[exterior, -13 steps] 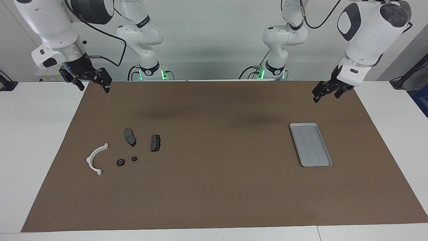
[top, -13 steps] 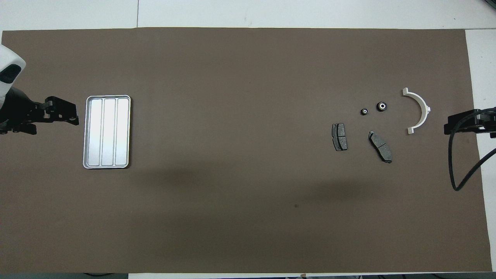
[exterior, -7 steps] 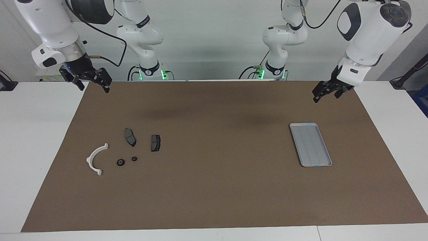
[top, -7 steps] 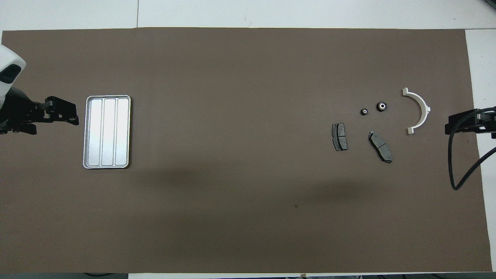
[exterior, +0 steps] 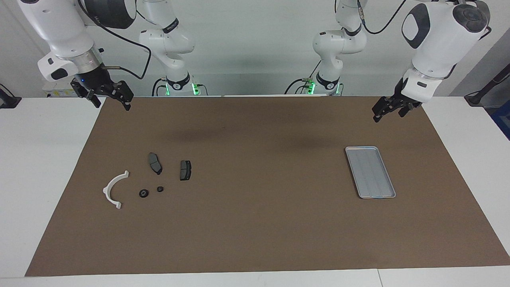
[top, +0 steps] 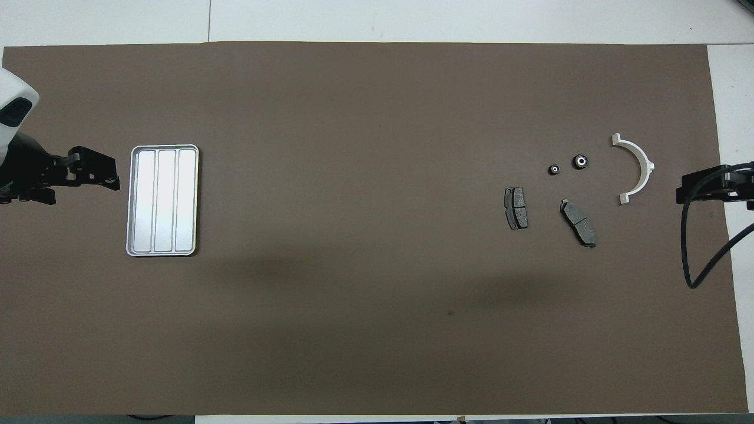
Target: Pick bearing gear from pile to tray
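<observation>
White wall (exterior: 255, 40) (plain), brown mat (exterior: 263, 223).

Lighting is even and bright in both views, apparently from overhead. The brown mat (exterior: 255, 223) reads matte with no glare. Two soft, wide shadows lie on the mat near the robots' end, one toward each arm's side, with diffuse edges; in the overhead view they appear as faint dark bands across the lower half of the mat. The tray (top: 162, 152) reflects strongly in the overhead view, its floor near white between the ridges; in the facing view it reads dull grey (exterior: 360, 150). Small green indicator lights glow at the arm bases. Focus is sharp across both views. The small parts cast almost no shadow. Straight mat edges show little bending at the borders.
</observation>
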Controlling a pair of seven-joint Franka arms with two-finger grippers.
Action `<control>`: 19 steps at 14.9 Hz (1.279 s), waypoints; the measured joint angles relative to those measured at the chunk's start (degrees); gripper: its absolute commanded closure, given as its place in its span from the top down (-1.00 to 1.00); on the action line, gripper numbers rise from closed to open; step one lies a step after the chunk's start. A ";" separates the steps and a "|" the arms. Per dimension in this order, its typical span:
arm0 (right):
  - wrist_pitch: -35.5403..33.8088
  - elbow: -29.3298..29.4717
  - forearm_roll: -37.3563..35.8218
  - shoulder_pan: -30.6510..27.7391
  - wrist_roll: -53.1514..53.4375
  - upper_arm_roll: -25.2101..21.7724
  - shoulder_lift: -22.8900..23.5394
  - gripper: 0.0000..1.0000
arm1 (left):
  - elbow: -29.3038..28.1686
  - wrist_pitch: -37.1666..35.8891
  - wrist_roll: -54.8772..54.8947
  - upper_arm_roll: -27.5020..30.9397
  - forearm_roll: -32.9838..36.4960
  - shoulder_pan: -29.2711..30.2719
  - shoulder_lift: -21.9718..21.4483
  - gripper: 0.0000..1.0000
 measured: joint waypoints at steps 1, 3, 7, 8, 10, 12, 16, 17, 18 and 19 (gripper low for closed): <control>1.11 -0.19 0.00 0.00 0.00 0.00 0.27 0.94 | 0.00 0.00 0.00 0.00 0.00 0.00 0.00 1.00; 4.60 -0.73 0.01 0.00 0.00 0.00 1.92 0.93 | 0.00 0.00 0.00 0.00 0.00 0.00 0.00 1.00; 12.62 -1.14 0.03 -0.04 -0.03 -0.01 8.70 0.91 | 0.00 0.00 0.00 0.00 0.00 0.00 0.00 1.00; 14.70 -1.16 0.03 -0.08 -0.25 -0.01 10.54 0.91 | 0.00 0.00 0.00 0.00 0.00 0.00 0.00 1.00; 18.88 -1.09 0.03 -0.31 -1.33 -0.02 14.32 0.89 | 0.00 0.00 0.00 0.00 0.00 0.00 0.00 1.00; 21.90 -0.93 0.05 -0.84 -2.07 -0.03 17.67 0.86 | 0.00 0.00 0.00 0.00 0.00 0.00 0.00 1.00; 26.84 -0.80 0.05 -1.70 -3.20 -0.05 22.59 0.85 | 0.00 0.00 0.00 0.00 0.00 0.00 0.00 1.00; 27.88 -0.77 0.06 -1.92 -3.50 -0.05 23.60 0.85 | 0.00 0.00 0.00 0.00 0.00 0.00 0.00 1.00; 28.78 -0.76 0.06 -2.06 -3.63 -0.05 24.45 0.85 | 0.00 0.00 0.00 0.00 0.00 0.00 0.00 1.00; 29.51 -0.73 0.06 -2.11 -3.66 -0.05 25.16 0.85 | 0.00 0.00 0.00 0.00 0.00 0.00 0.00 1.00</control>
